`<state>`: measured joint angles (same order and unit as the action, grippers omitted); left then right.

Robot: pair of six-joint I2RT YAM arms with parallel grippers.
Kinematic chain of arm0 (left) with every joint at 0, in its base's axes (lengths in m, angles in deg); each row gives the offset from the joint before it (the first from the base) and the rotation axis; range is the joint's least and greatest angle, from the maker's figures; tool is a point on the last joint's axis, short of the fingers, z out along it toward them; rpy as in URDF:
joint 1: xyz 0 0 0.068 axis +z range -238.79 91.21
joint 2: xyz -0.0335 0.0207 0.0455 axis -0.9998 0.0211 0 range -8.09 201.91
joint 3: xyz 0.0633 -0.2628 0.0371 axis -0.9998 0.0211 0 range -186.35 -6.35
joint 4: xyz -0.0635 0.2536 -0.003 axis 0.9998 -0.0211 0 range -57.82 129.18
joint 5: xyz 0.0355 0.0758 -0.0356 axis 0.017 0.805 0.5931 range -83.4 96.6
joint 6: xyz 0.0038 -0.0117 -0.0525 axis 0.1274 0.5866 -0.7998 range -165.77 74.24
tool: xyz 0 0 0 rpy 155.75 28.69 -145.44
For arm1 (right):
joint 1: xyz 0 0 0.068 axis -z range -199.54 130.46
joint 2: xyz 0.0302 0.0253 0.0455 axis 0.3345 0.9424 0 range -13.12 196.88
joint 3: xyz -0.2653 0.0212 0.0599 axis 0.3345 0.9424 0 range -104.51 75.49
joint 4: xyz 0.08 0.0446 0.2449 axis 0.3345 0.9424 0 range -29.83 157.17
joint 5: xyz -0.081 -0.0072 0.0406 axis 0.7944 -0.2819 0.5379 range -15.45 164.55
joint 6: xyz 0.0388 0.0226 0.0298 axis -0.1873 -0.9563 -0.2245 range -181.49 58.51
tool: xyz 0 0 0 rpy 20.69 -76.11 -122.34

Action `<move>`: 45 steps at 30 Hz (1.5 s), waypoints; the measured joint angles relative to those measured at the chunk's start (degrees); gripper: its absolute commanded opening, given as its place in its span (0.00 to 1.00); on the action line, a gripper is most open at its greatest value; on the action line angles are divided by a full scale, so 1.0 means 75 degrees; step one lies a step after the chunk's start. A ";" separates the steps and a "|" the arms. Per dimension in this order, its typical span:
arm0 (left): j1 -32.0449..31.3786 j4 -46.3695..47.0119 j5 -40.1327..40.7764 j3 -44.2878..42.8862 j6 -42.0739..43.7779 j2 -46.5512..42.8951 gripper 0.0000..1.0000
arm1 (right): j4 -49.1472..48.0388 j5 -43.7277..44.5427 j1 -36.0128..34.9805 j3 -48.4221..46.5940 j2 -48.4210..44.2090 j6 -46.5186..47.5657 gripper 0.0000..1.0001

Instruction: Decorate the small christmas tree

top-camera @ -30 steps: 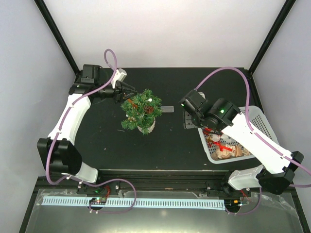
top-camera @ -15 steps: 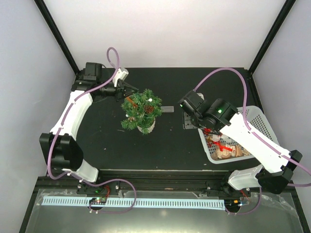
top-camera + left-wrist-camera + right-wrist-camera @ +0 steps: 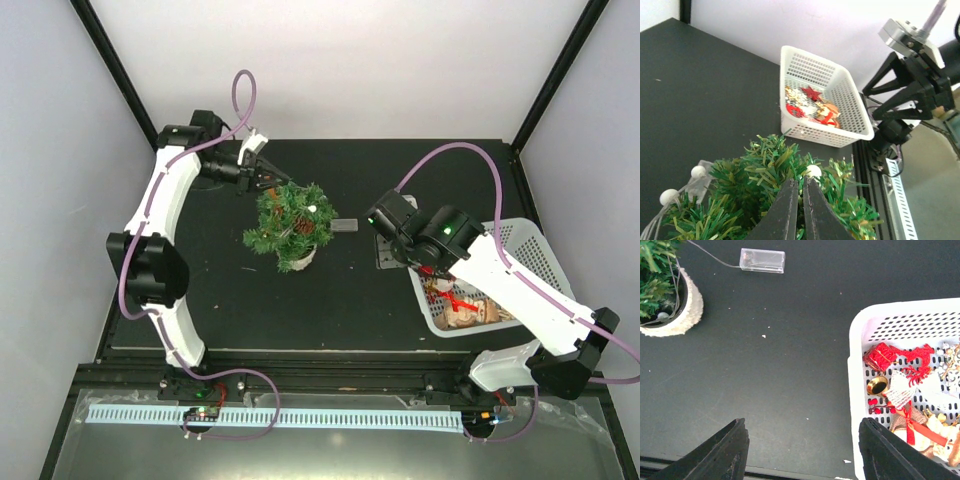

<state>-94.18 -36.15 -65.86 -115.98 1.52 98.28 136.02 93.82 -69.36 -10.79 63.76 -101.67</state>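
Observation:
The small christmas tree (image 3: pixel 290 222) stands in its white pot (image 3: pixel 297 260) left of the table's middle. A string of white bulbs lies in its dark-green branches. My left gripper (image 3: pixel 275 183) reaches into the treetop from behind. In the left wrist view the left gripper (image 3: pixel 801 182) is shut, its tips among the needles right below a white bulb (image 3: pixel 813 171). Whether the bulb's wire is pinched I cannot tell. My right gripper (image 3: pixel 802 425) hangs open over bare table between the pot (image 3: pixel 690 310) and the white basket (image 3: pixel 855 365), holding nothing.
The white basket (image 3: pixel 520 228) at the right holds several ornaments, among them a red gift box (image 3: pixel 880 356), a gold bell (image 3: pixel 877 386) and a red star (image 3: pixel 811 92). A clear battery box (image 3: pixel 762 260) lies on the table just right of the tree, wired to it.
The left gripper has closed and its arm has swung in, tips still in the treetop. The right arm has barely moved.

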 measured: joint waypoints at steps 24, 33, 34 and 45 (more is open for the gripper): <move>-0.1536 -0.1623 -0.0583 -0.0105 0.2547 0.0119 0.02 | -0.0032 0.0006 0.0000 0.0087 0.0006 0.0117 0.62; -0.2489 -0.1644 -0.1037 0.0207 0.2806 0.0119 0.02 | -0.0009 0.0015 0.0000 0.0391 -0.0032 0.0093 0.62; -0.2576 -0.1647 -0.1052 0.0207 0.2824 0.0119 0.02 | -0.0006 0.0017 0.0003 0.0417 -0.0047 0.0079 0.62; -0.2850 -0.1684 -0.1189 0.0207 0.2897 0.0128 0.08 | 0.0020 0.0076 0.0006 0.0595 -0.0393 -0.0093 0.62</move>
<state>-115.55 -48.78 -74.78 -114.43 23.25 99.24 136.18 94.39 -69.32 -6.33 60.81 -102.37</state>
